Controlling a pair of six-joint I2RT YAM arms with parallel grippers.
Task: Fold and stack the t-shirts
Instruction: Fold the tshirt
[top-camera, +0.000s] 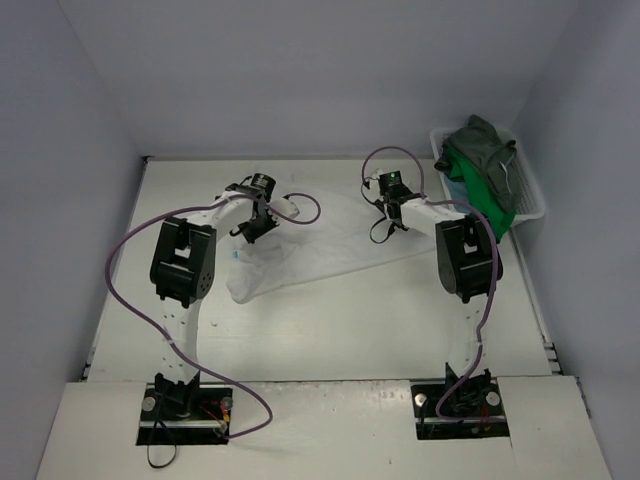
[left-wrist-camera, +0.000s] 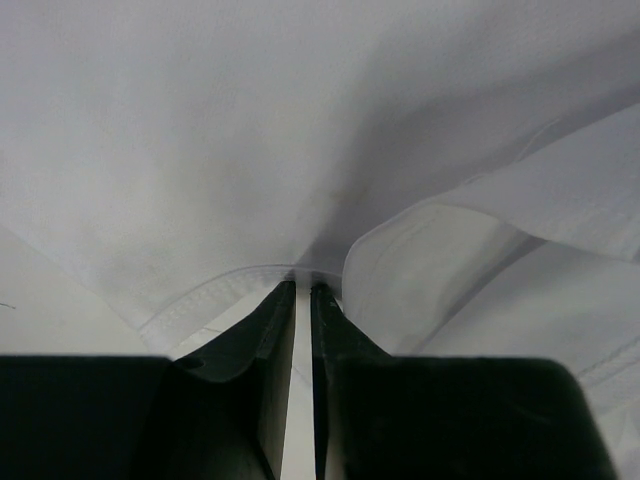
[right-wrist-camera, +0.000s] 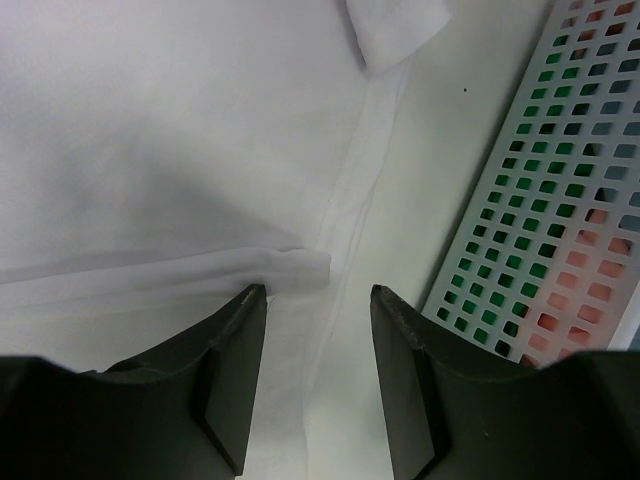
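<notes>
Black-and-white arms — looping purple cables, perhaps a green light.

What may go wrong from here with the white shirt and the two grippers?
1. The left gripper is shut on only a thin edge of the white t-shirt; a pull may let the cloth slip out.
2. The right gripper is open, and the raised fold lies by one finger only; closing here may miss it.
3. The basket stands close beside the right gripper; a sideways move may knock it.
</notes>
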